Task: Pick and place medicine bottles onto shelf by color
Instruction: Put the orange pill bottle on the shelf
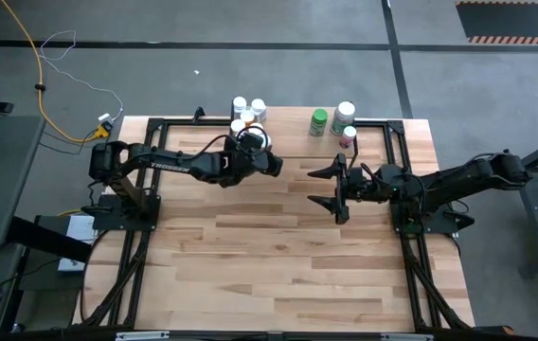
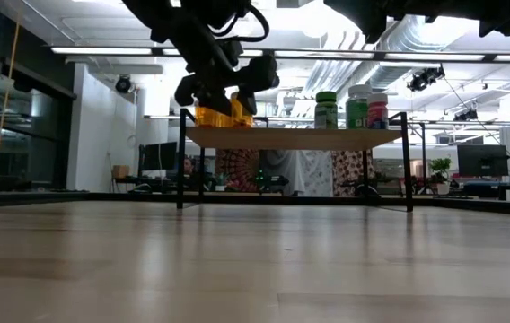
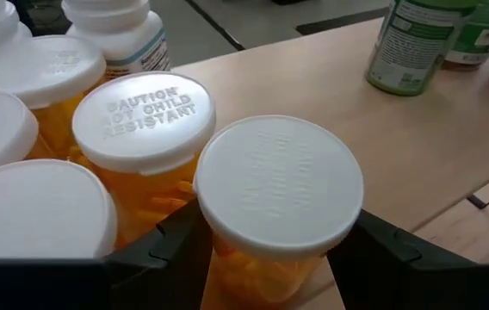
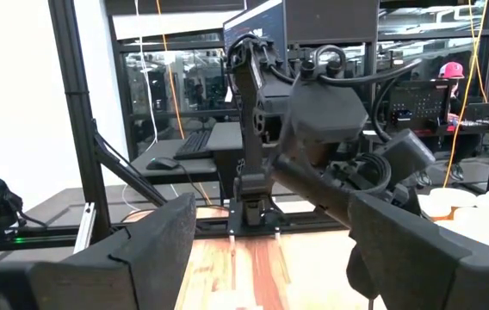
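While the left gripper (image 3: 270, 258) clasps one orange bottle (image 3: 275, 207) on the shelf (image 1: 293, 128) at upper centre, four more orange and three greenish or pink bottles stand there; the right gripper (image 1: 331, 189) hangs open.

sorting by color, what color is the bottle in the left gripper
Orange bottle with a white cap; clearest in the left wrist view.

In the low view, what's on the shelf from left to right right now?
Left end effector closed around an orange bottle in the orange group → green bottle → white-capped green-labelled bottle → pink bottle, all on the shelf.
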